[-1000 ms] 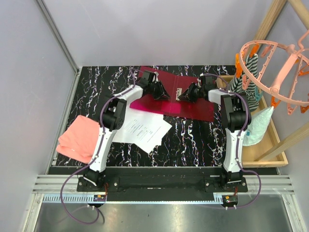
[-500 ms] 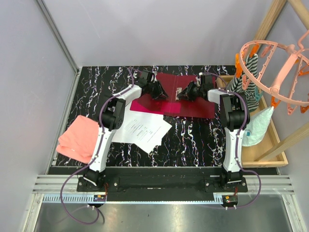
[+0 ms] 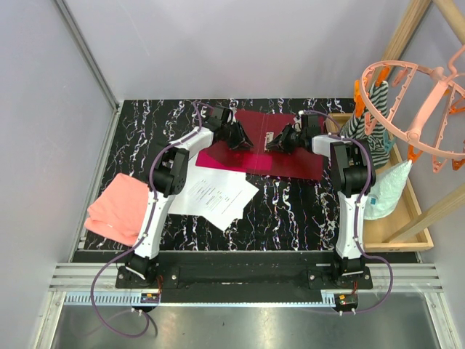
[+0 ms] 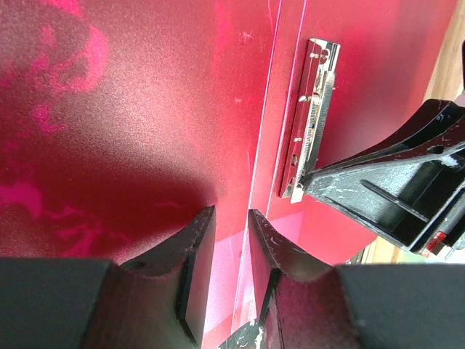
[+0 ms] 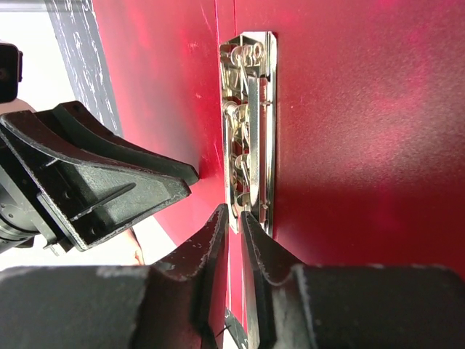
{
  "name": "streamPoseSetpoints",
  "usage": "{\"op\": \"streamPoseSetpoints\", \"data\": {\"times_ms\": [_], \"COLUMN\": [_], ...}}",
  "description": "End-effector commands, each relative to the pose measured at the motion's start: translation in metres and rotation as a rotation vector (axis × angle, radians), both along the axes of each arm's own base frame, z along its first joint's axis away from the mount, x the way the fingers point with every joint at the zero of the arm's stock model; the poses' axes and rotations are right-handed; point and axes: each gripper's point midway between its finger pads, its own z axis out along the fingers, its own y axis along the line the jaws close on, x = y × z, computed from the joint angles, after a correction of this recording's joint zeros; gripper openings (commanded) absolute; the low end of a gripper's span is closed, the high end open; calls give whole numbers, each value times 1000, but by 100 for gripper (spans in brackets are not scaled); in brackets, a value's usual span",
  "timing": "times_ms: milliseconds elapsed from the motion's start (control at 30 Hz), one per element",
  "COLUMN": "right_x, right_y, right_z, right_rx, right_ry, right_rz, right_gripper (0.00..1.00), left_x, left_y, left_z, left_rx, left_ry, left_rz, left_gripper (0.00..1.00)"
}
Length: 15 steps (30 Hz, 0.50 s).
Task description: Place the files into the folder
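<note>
Folder (image 3: 290,163) — crimson, open flat, metal clip (image 5: 251,123) inside

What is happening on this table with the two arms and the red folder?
The folder lies open on the table, and both arms are at it. The left gripper, its jaws a little apart, is down on the inside, by the fold. The right gripper has its tips at one end of the metal clip; whether it grips the clip cannot be told. The files lie on the table beside the left arm, not yet in the folder. A pink cloth lies further left.
</note>
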Motion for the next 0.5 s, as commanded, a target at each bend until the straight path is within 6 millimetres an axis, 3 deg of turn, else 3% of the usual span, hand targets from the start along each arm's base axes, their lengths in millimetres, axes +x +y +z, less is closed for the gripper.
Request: {"op": "streamPoseSetpoints", "data": {"times_ms": [0, 233, 333, 467], "right_x": [-4, -8, -8, -8], "right_y": [10, 12, 12, 11], "right_z": [-3, -4, -4, -2], "right_rx": [3, 11, 10, 6], "right_ry": [-26, -27, -31, -32], "right_rz": [40, 48, 50, 43], "right_gripper": [20, 17, 2, 0], "left_x": [6, 5, 3, -12], "left_y": [3, 4, 3, -12], "left_z": [10, 12, 14, 25], "left_rx": [23, 30, 30, 0], "left_ry": [-37, -41, -37, -24], "left_rz": [-4, -12, -14, -39], "left_gripper": [32, 32, 33, 33]}}
